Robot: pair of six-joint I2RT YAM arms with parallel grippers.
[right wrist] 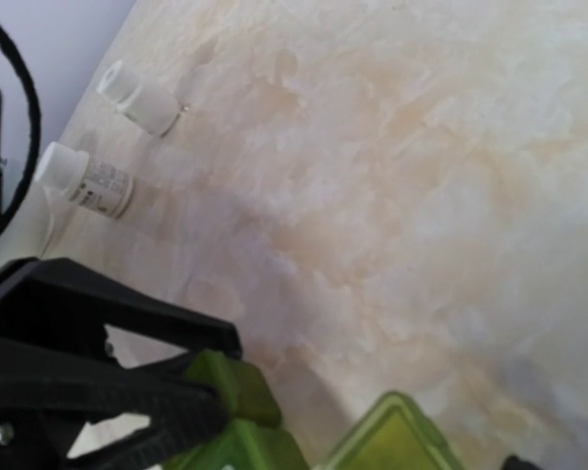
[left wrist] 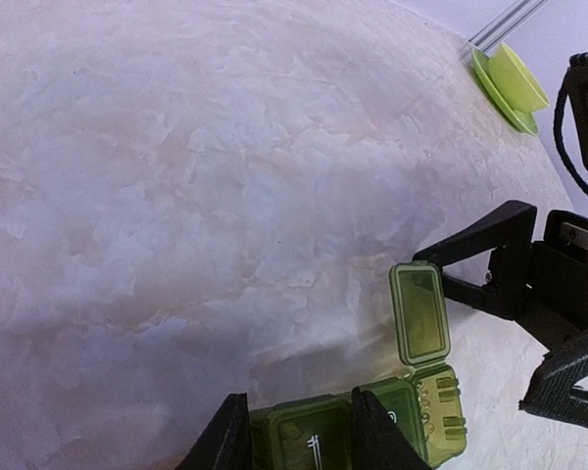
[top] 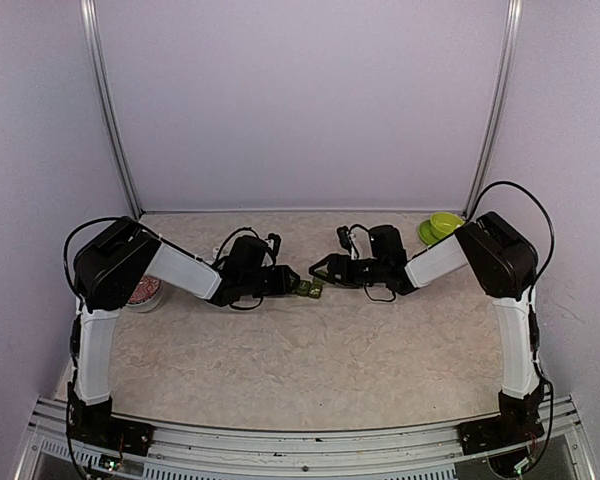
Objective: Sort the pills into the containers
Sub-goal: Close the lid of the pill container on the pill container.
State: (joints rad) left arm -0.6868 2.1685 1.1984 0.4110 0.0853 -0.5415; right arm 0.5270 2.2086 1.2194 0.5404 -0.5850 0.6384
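Observation:
The containers (top: 310,289), a dark green strip of three joined compartments, lie mid-table between the two grippers. My left gripper (top: 292,284) is shut on the strip. In the left wrist view its fingers (left wrist: 225,439) clamp the end compartment (left wrist: 309,441). The lid (left wrist: 418,313) of the opposite end compartment stands open. My right gripper (top: 325,270) is open, its fingers spread just beyond that lid in the left wrist view (left wrist: 470,331). The right wrist view shows the strip (right wrist: 237,392) and the lid (right wrist: 392,439) close up and blurred. No loose pills show.
A lime-green bowl on its saucer (top: 442,226) stands at the back right corner, also in the left wrist view (left wrist: 510,83). Two white bottles (right wrist: 86,182) (right wrist: 142,104) lie on the table. A white and red tub (top: 145,294) sits under the left arm.

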